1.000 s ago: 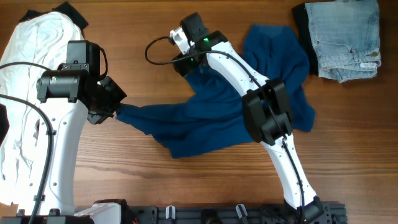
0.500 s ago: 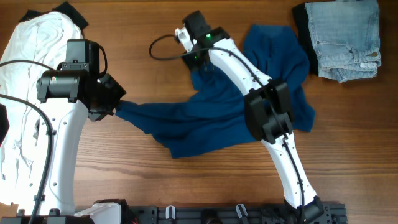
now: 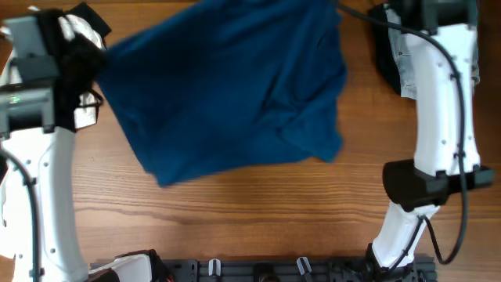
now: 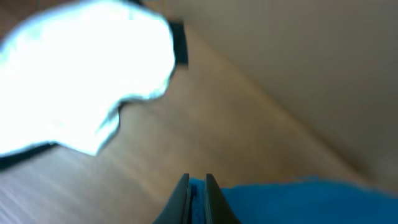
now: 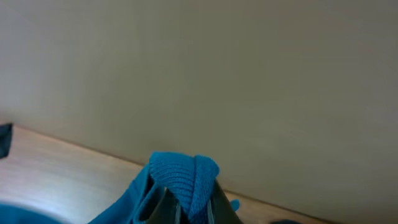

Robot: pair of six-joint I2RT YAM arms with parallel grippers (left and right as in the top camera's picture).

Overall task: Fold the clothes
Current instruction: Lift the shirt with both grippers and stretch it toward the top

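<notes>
1. Two white arms rise from the near edge, the left arm [image 3: 47,204] and the right arm [image 3: 438,94], with a black rail [image 3: 258,270] of brackets running along the rim between them.
2. Beyond the rail lies the table [image 3: 258,211], bare brown wood with long grain running left to right and a soft sheen.
3. Over the middle and far part hangs the dark-blue shirt [image 3: 227,78], held up off the wood and stretched into a broad, roughly four-sided sheet between the arms. The cloth is matte and plain, with slack diagonal folds toward its right side.
4. At the left, the left gripper [image 4: 197,186] is clenched on the shirt's edge, thin dark fingers pressed together with blue fabric between them.
5. At the right, the right gripper [image 5: 180,208] is clamped on a bunched, ribbed knit edge of the same shirt, which bulges above the fingertips.
6. At far left the white garment [image 4: 81,81] lies on the wood as a rounded, glare-bright heap.
7. Farthest, a plain pale-beige wall [image 5: 249,74] rises behind the table's far edge.
</notes>
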